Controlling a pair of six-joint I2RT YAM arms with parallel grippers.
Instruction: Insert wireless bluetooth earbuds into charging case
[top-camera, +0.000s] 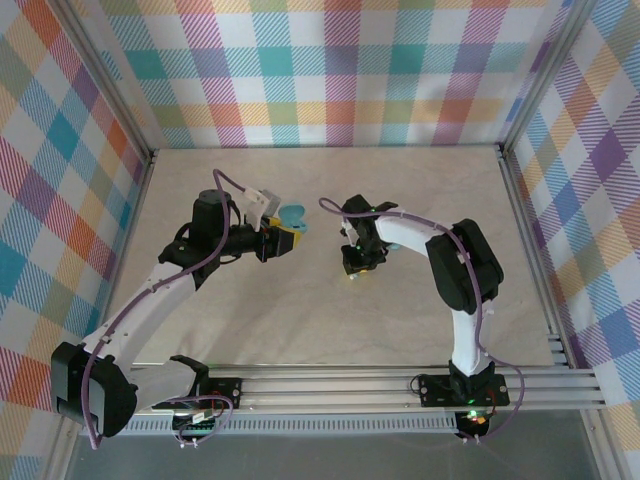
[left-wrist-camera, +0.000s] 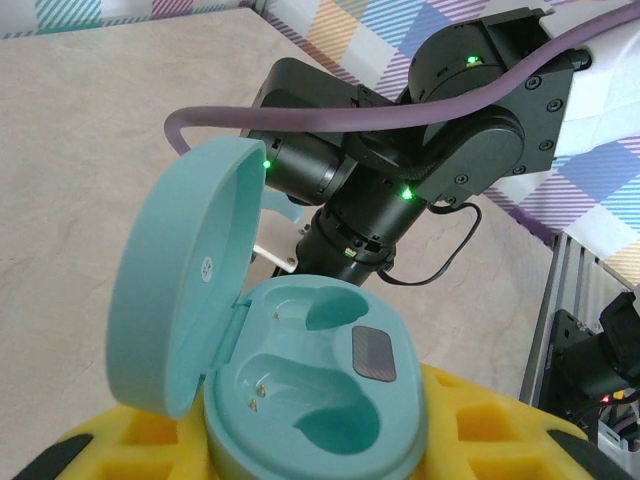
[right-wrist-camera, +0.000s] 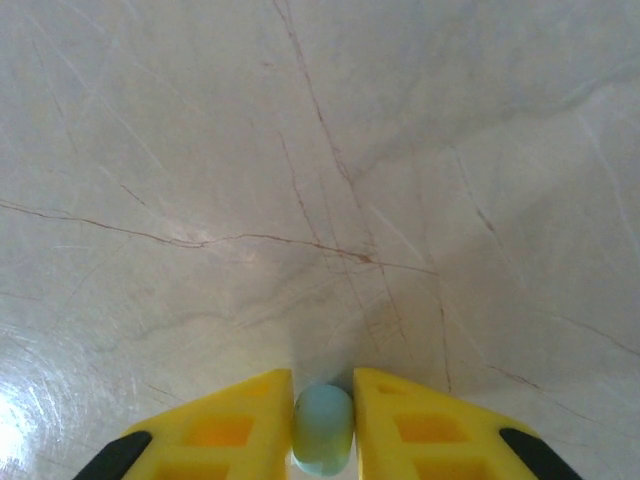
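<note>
A teal oval charging case (left-wrist-camera: 310, 395) sits between the yellow pads of my left gripper (top-camera: 283, 239), which is shut on it. Its lid (left-wrist-camera: 185, 275) stands open to the left, and both moulded wells inside are empty. From above, the case (top-camera: 293, 215) shows just beyond the left gripper's tips. My right gripper (right-wrist-camera: 323, 425) points down at the marble table (right-wrist-camera: 300, 200), part open around one pale blue-teal earbud (right-wrist-camera: 323, 428) between its yellow fingers (right-wrist-camera: 240, 420). In the top view the right gripper (top-camera: 354, 268) hangs right of the case.
The right arm's black wrist (left-wrist-camera: 420, 170) and purple cable (left-wrist-camera: 330, 118) loom just behind the open case. Plaid walls enclose the table on three sides. An aluminium rail (top-camera: 400, 385) runs along the near edge.
</note>
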